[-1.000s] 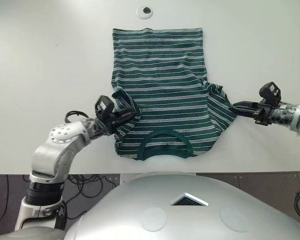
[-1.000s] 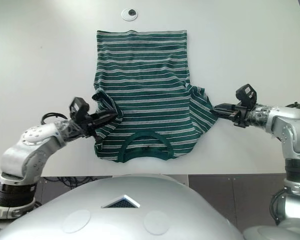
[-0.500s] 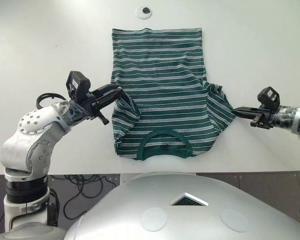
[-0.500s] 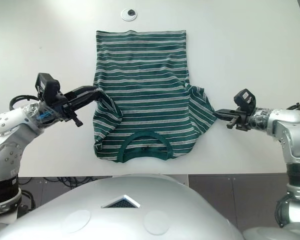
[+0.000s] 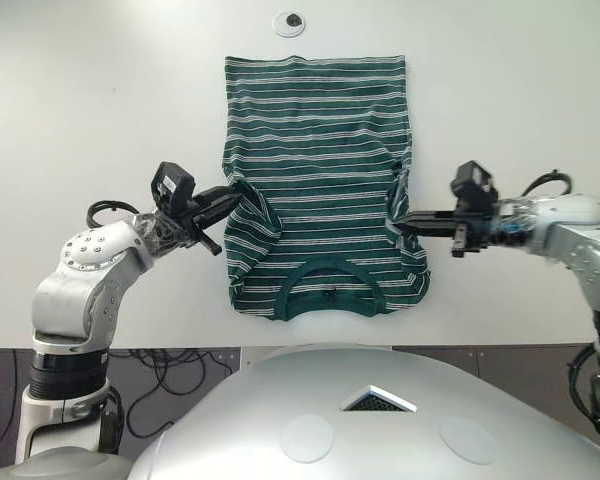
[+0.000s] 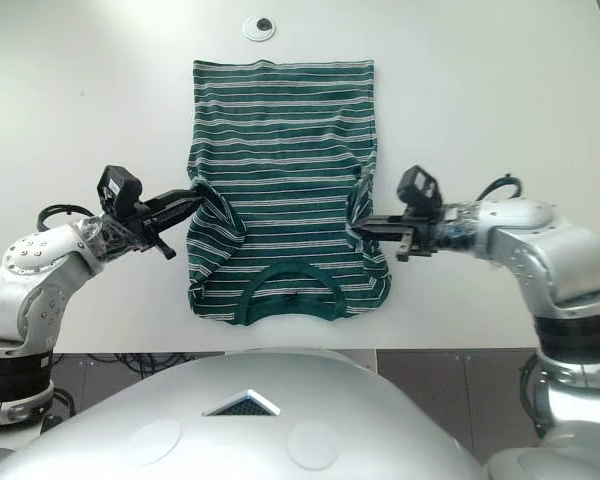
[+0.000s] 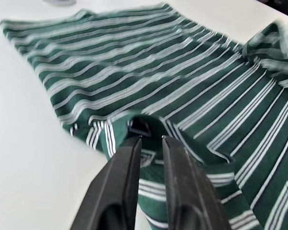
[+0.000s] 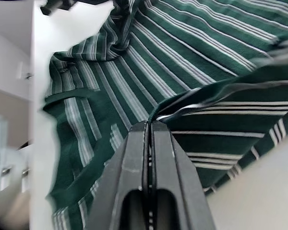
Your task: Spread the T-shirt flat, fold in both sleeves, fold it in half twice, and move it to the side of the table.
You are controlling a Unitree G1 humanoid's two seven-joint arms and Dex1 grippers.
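Green striped T-shirt [image 5: 318,140] lies lengthwise, collar near; right gripper [image 5: 396,222] pinches its right sleeve [image 5: 401,188]; left gripper [image 5: 237,194] slightly parted; table [image 5: 90,90] stretches wide both sides.

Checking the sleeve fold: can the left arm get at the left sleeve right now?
Probably yes. The left pincer, slightly open, sits right at the left sleeve, with nothing between them.

Both head eyes look steeply down over the worktop [image 5: 100,80], sharing the whole T-shirt [image 5: 320,130] between the left hand [image 5: 232,196] and right hand [image 5: 400,222]. Each wrist camera sits close behind its own hand, facing striped cloth beyond it.
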